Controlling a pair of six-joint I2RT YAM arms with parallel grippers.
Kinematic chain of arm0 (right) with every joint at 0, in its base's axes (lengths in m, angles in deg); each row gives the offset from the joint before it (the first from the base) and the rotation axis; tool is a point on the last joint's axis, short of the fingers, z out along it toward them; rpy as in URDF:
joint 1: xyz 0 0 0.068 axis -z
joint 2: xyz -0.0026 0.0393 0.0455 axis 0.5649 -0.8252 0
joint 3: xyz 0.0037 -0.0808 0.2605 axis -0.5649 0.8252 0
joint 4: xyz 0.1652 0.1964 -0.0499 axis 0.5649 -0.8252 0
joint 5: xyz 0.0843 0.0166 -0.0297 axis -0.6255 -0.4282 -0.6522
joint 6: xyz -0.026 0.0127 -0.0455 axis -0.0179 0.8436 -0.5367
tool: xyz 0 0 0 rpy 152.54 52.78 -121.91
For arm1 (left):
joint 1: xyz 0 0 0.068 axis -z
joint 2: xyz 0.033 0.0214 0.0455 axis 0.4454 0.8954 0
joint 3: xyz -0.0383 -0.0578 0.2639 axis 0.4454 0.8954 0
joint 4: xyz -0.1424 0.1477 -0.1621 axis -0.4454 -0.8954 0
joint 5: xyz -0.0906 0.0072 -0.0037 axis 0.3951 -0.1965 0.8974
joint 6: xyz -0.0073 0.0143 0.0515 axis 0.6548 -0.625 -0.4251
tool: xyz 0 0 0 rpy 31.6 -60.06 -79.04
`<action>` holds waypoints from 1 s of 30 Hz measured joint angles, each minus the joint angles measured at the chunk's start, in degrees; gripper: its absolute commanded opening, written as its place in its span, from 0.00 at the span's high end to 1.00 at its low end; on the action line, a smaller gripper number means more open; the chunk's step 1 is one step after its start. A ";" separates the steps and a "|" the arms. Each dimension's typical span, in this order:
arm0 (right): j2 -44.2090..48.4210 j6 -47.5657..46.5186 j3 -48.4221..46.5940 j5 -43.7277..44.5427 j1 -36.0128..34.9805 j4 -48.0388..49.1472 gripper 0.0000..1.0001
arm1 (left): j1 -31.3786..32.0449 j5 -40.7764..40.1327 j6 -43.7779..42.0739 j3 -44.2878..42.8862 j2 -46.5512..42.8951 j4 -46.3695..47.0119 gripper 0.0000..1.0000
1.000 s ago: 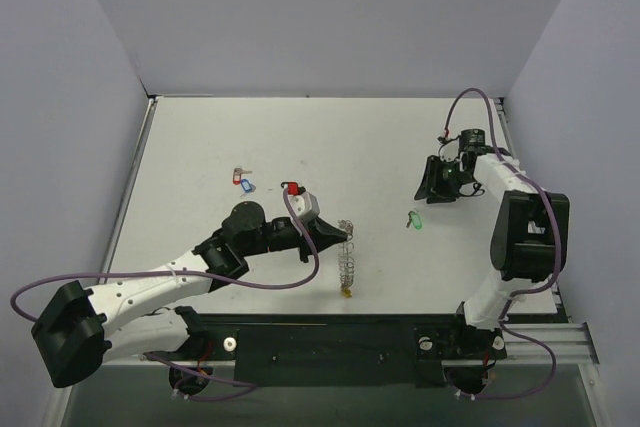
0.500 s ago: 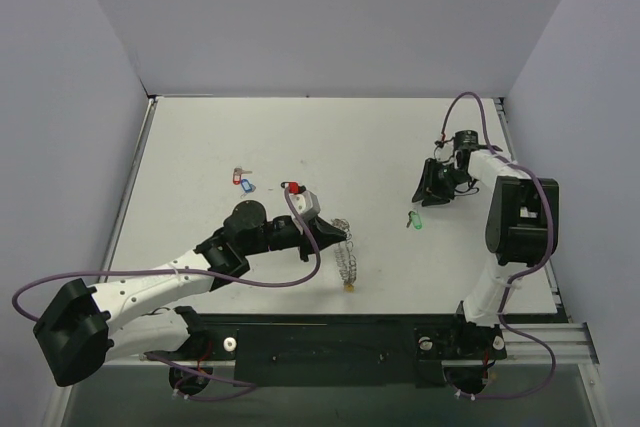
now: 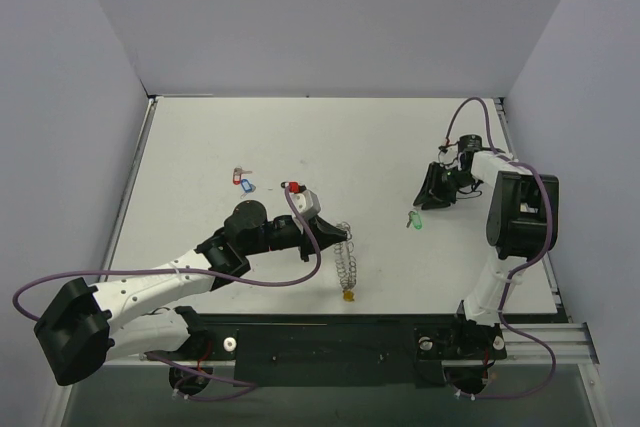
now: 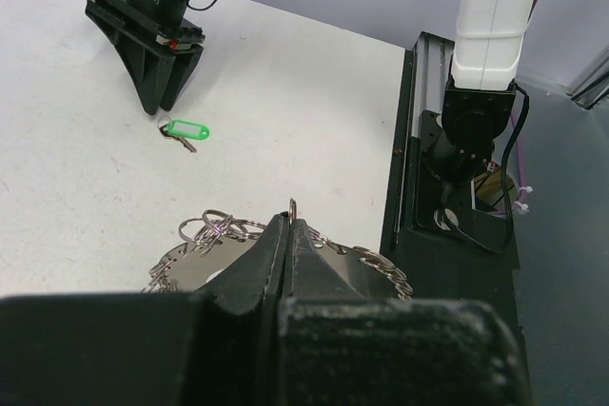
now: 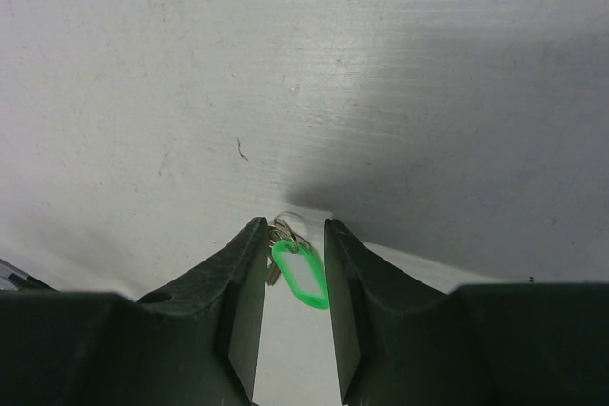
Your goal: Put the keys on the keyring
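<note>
Since a second ago the right arm has tucked its wrist in and the right fingers have narrowed. They stand apart above the green-tagged key on the desk, one either side of the tag, lined up for a pinch, I'd judge. The left fingers are clamped on the keyring, which hangs near the desk's front middle, yellow tag lowest, presumably ready to receive a key.
</note>
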 measured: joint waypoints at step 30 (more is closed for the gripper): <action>-1.66 0.04 0.13 -4.63 0.24 -1.86 0.75 | 0.00 0.02 0.07 0.09 0.26 0.00 1.00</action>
